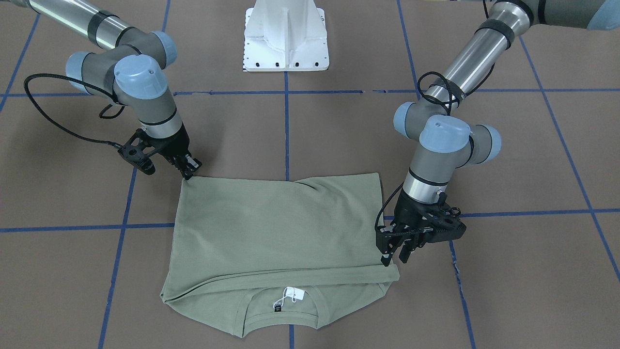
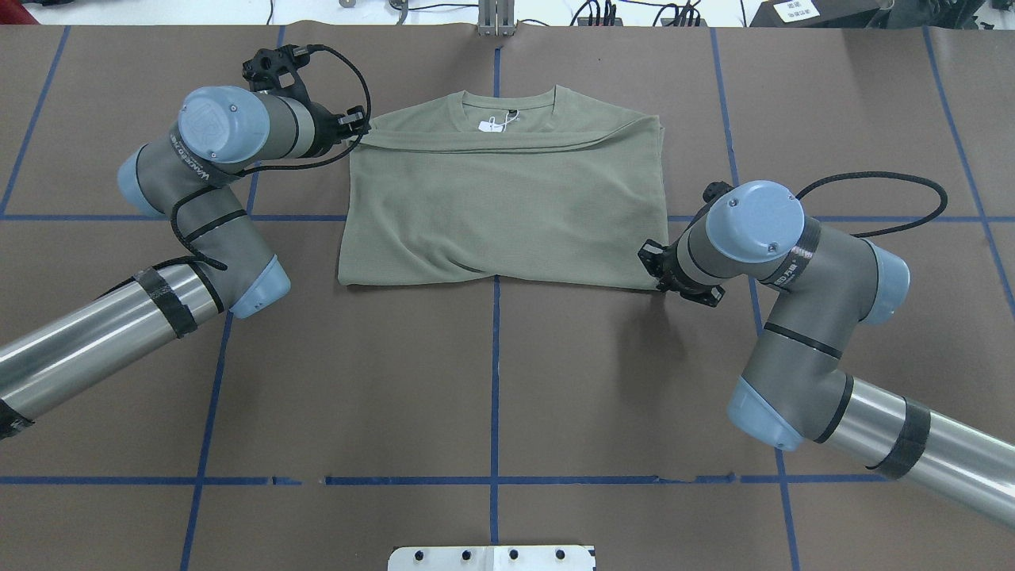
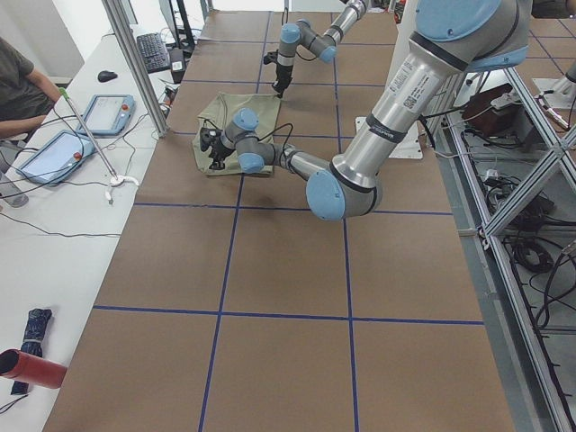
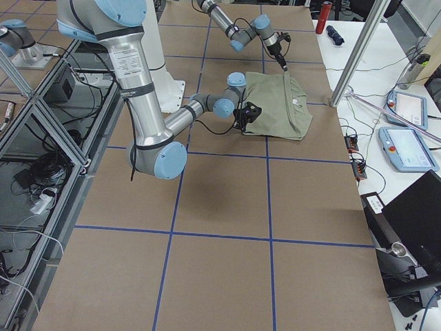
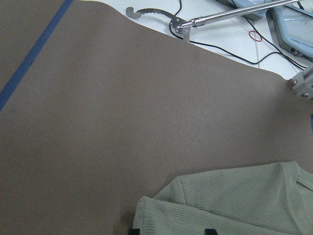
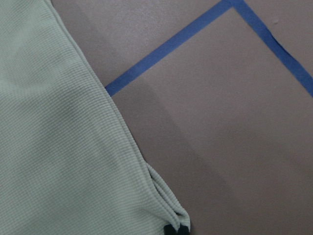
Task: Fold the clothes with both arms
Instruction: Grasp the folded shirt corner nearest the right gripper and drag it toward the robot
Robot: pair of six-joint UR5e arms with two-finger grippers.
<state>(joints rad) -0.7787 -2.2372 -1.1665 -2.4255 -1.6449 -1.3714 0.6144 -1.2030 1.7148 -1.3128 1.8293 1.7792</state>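
Overhead exterior | shirt (image 2: 499, 206) is laid folded at the middle of the table's (image 2: 492, 381) far edge, long axis crosswise, collar outward | right gripper (image 1: 188, 175) is clamped on its near right corner | left gripper (image 1: 395, 259), jaws apart, is set at the far left corner | white pedestal base (image 2: 492, 557) is noted well apart, at the near edge.

Overhead cam sits behind the robot, looking forward and down. The front one faces back at it, steep, with the white metal pedestal base (image 1: 286, 39) up top. Two side cams watch from the table ends, far off. Wrist cams hug the brown blue-taped table (image 2: 492, 381). All six catch the sage-green knit shirt (image 2: 499, 206).
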